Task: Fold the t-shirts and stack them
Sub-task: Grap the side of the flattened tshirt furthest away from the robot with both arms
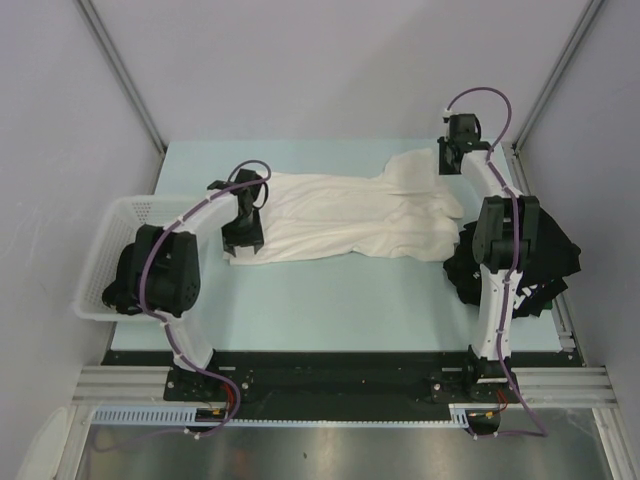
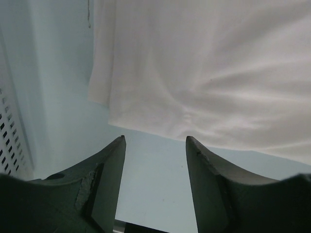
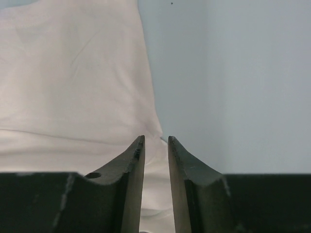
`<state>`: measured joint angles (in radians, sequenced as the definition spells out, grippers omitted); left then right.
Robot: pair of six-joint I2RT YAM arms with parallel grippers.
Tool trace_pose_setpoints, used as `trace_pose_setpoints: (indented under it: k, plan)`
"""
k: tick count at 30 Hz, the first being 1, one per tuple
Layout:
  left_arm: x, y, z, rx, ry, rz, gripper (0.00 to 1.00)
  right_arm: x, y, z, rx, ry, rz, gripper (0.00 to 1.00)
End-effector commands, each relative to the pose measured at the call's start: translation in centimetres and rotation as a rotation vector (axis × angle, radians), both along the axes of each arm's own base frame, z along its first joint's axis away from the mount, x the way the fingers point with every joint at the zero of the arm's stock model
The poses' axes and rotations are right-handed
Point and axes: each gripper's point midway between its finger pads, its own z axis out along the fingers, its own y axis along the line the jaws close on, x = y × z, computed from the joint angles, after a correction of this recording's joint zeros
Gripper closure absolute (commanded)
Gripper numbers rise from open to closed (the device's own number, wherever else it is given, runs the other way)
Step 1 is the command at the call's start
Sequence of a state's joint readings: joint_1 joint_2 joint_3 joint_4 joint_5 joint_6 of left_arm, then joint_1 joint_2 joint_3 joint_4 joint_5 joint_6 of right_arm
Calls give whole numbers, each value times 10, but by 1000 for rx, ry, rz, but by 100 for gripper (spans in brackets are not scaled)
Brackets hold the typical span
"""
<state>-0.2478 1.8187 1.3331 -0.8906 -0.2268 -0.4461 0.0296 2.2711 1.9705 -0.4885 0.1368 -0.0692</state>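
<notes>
- Layout: I see the cream shirt (image 1: pixel 350 215) spread flat on the table (image 1: pixel 350 310). Its long axis runs left to right across the far half, tilted slightly so the right end lies farther from the arm bases.
- Ends: the narrower, straight-edged end points left. The wider, lobed and rumpled end points right.
- Left gripper (image 1: pixel 243 240): it sits over the near corner of the shirt's left end. In my left wrist view its fingers (image 2: pixel 109 170) stand well apart with bare table between them and the shirt's edge just beyond the tips. It grips nothing.
- Right gripper (image 1: pixel 455 155): it sits at the far right end of the shirt. In my right wrist view its fingers (image 3: pixel 131 165) are parted by a narrow slit above the shirt's edge. Cloth shows through the gap, but I cannot tell whether the tips touch it.
- Black shirts (image 1: pixel 555 250): these lie heaped at the table's right edge, under the right arm and just beside the cream shirt's right end.
- Basket (image 1: pixel 100 255): white mesh, at the table's left edge beside the left arm, apart from the cream shirt.
</notes>
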Motion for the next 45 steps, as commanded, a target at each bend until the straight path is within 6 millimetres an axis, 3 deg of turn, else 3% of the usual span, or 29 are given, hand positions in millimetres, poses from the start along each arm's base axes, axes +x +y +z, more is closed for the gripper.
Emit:
trace_pose_setpoints:
  k: [1, 14, 15, 21, 22, 24, 26, 35, 41, 44, 45]
  plan:
    - [4, 9, -4, 66, -1, 59, 39, 1, -6, 63, 11, -120, 1, 69]
    - [22, 10, -34, 82, 5, 39, 38, -8, 0, 67, 59, -125, 21, 69]
    - [21, 10, -37, 81, 9, 42, 39, -8, -15, 68, 58, -127, -4, 69]
    - [20, 4, -47, 48, 17, 31, 64, -11, -18, 70, 79, -133, -4, 68]
    - [21, 0, -49, 28, 17, 24, 83, -13, -19, 70, 82, -131, -4, 68]
    - [18, -2, -52, 14, 30, 16, 100, -14, -20, 72, 86, -136, -7, 68]
    - [15, -7, -54, -18, 43, 4, 100, -15, -21, 71, 92, -135, -7, 68]
    - [-26, -7, -39, -50, 69, 1, 100, -14, -14, 78, 117, -147, 0, 67]
    - [-59, -6, -14, -61, 88, -12, 100, -15, 4, 81, 116, -139, 33, 66]
    - [-75, -5, -2, -71, 102, -18, 100, -15, 1, 83, 99, -134, 24, 66]
    - [-82, -5, 0, -76, 121, -19, 100, -14, 14, 86, 93, -138, 44, 66]
